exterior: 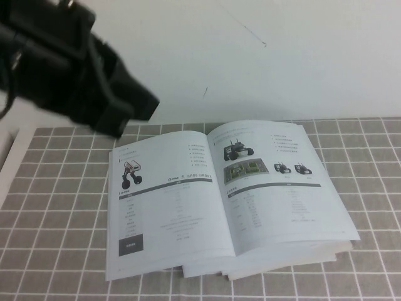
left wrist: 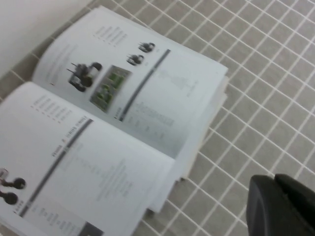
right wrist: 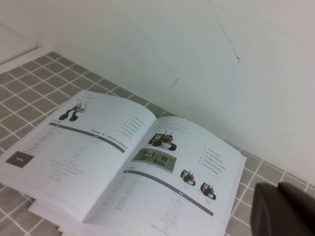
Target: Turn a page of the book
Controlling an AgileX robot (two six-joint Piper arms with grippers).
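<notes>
— Book [exterior: 229,200] first: where is it?

— I see it lying open on the grey checked cloth [exterior: 56,207], close to the white wall [exterior: 263,56]. Both open sheets lie flat. The stack under the right side is thicker than the one under the left.

— And the page?

— The page [exterior: 282,194] is the right-hand sheet. It has a black wheeled robot photo [exterior: 235,149] at the top, a green picture under it, two small pictures beside that, a dark bar, and then a table. The left-hand sheet [exterior: 166,207] shows a different robot and a dark box near its lower corner. Nothing is touching either sheet.

— Where is your left gripper?

— The left arm [exterior: 81,69] is the big dark shape up high at the far left of the high view, above the cloth and up off the book. In the left wrist view I only see a dark bit of the left gripper [left wrist: 283,206], over bare cloth just beside the book's thick edge. I cannot tell how wide it is open. I see nothing in it.

— And the right one?

— In the right wrist view a dark corner of the right gripper [right wrist: 283,211] shows, past the page's outer edge. It is apart from the paper. I cannot tell if it is open or closed. The high view does not show it.
</notes>
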